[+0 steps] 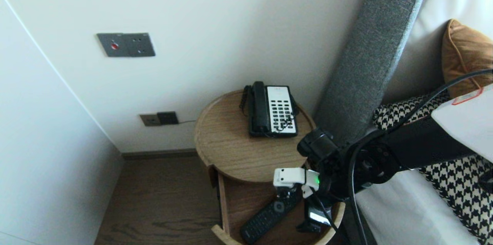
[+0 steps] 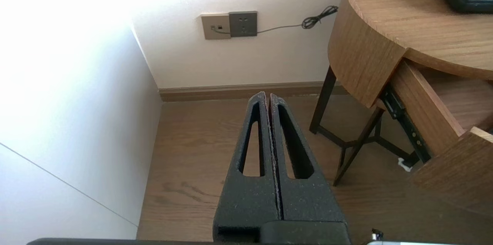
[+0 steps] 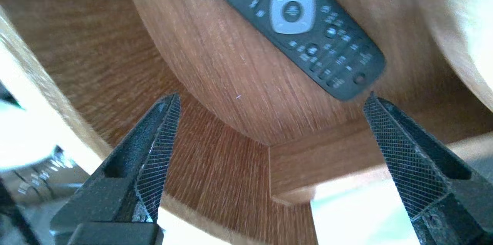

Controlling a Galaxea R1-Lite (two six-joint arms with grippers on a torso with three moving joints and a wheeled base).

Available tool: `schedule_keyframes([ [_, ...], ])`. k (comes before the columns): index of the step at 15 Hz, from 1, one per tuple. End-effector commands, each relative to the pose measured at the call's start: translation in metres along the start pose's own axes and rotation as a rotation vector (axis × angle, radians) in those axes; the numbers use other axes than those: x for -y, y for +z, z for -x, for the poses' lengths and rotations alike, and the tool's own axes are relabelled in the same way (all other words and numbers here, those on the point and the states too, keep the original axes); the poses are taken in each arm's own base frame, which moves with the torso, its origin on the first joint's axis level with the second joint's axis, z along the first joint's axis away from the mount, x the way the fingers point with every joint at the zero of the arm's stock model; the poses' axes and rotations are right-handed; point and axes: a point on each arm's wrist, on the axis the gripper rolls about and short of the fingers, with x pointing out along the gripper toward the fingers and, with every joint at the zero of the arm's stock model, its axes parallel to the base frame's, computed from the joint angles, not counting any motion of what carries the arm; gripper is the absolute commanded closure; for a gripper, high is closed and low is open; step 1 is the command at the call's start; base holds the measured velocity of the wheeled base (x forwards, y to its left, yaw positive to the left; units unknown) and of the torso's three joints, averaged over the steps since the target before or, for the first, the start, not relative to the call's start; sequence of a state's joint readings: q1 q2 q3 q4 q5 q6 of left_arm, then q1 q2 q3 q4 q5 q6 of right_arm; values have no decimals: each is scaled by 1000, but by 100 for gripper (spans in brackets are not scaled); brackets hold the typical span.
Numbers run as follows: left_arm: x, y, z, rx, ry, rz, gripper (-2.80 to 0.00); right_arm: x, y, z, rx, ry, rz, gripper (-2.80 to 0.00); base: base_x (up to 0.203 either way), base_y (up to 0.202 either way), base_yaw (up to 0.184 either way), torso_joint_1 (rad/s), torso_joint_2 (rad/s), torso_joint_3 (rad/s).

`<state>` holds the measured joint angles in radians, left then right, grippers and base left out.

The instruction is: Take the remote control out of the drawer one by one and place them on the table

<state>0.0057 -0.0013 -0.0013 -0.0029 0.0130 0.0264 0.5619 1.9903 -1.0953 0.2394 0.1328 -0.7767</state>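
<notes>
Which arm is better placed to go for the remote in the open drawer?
Right, likely. The right gripper hangs open over the drawer, remote just past its fingertips. The left gripper is shut, off beside the table over the floor.

The drawer (image 1: 235,198) juts out from under the tabletop (image 1: 227,148), open from above. The remote (image 1: 265,217) lies slantwise on its floor, with bare wood on either side. The right gripper (image 3: 271,96) hangs over it, jaws spread wide with a free gap between them, one tip just beside the remote's end. The phone (image 1: 273,111) takes the far part of the top. The headboard (image 1: 369,56) and bed (image 1: 404,206) close off the right. The left gripper (image 2: 268,96), fingers pressed together, hangs over open floor (image 1: 161,198), well apart from the table legs (image 2: 323,102).
</notes>
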Motion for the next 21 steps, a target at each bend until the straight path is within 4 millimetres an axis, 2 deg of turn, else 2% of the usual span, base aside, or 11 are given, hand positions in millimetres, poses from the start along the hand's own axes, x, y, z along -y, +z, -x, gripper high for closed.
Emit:
schedule_keyframes([
  [1, 0, 0, 0, -1, 1, 0, 0, -1, -3, -13, -24, 28, 50, -280, 0, 0, 0, 0, 0, 0],
  [7, 0, 0, 0, 1, 0, -6, 0, -3, -1, -20, -17, 26, 88, -280, 0, 0, 0, 0, 0, 0],
  [12, 0, -1, 0, -4, -7, -30, 0, -5, 3, -35, 7, 13, 110, -280, 0, 0, 0, 0, 0, 0],
  [16, 0, -1, 0, -3, -11, -35, 0, -4, 9, -37, 25, 1, 123, -280, 0, 0, 0, 0, 0, 0],
  [21, 0, -1, 0, -3, -11, -35, 0, -6, 13, -51, 45, -9, 142, -280, 0, 0, 0, 0, 0, 0],
])
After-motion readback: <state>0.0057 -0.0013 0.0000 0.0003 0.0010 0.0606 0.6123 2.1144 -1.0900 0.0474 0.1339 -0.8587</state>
